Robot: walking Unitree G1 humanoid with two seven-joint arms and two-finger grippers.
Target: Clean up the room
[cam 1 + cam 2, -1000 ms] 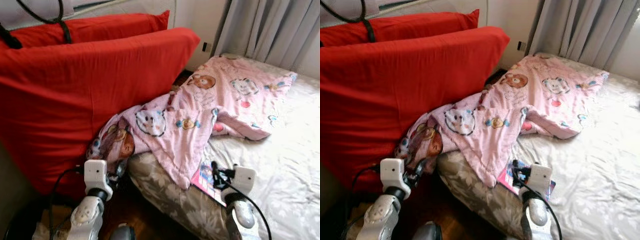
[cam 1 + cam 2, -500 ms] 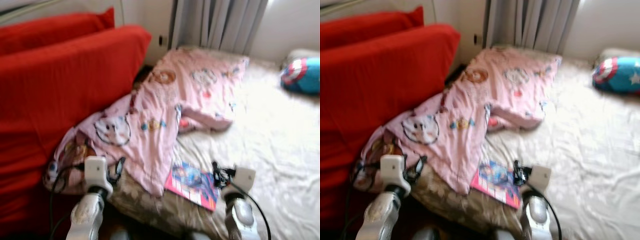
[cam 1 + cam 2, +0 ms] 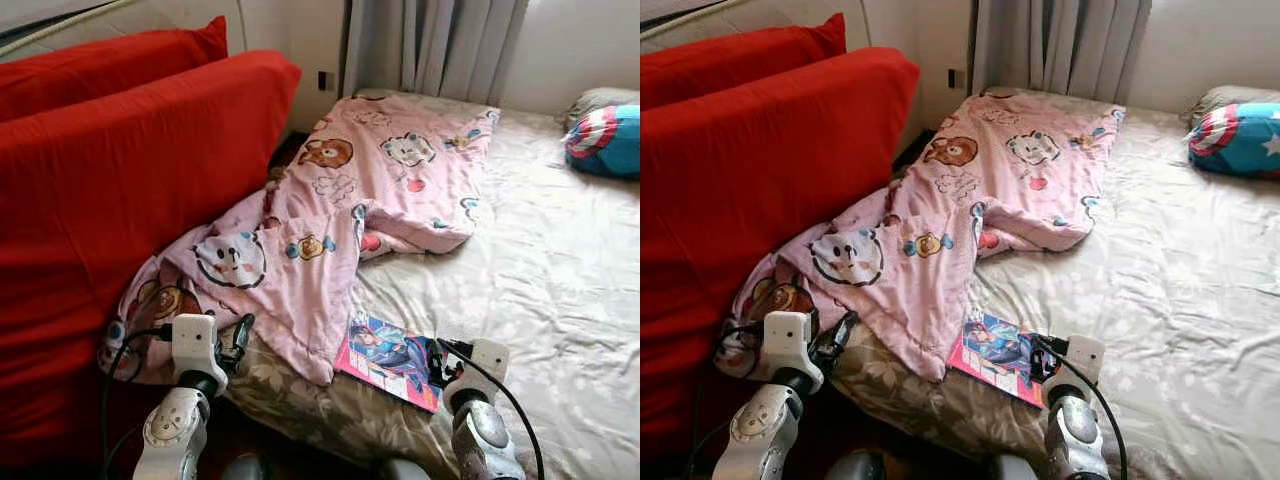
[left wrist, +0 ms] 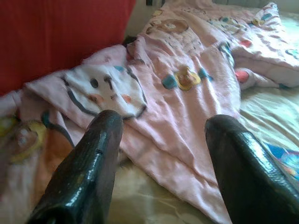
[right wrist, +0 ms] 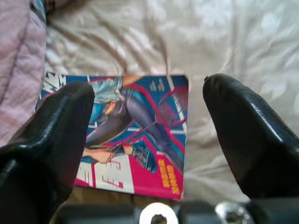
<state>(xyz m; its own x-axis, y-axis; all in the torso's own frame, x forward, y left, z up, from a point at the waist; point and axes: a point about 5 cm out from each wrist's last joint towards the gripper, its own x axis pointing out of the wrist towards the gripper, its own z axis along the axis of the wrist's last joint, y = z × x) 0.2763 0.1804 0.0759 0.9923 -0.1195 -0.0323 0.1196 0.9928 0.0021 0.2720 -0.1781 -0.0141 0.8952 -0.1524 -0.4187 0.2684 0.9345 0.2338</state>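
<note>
- We stand at the corner of the bed [image 3: 560, 300], which we take as our landmark; its pale sheet is wrinkled and its far side is cut off by the frame.
- Against the bed's left side lean two big red cushions [image 3: 120, 190], stacked upright, probably parked there out of the way; what they rest on is hidden.
- A pink blanket [image 3: 340, 210] with cartoon animals lies rumpled along the bed's left edge and spills over the near corner toward the cushions. It looks thrown off rather than laid, so we judge it needs straightening.
- A blue and red pillow [image 3: 605, 140] sits at the bed's far right, partly cut off.
- A magazine [image 3: 392, 358] lies flat on the bed's near edge, one corner tucked under the blanket's hem.
- Our left gripper [image 4: 161, 140] hovers low over the blanket's drooping corner, fingers wide apart and empty.
- Our right gripper [image 5: 147, 135] hangs just above the magazine, fingers spread wide across its right edge, not touching; we judge this the likely first pick.
</note>
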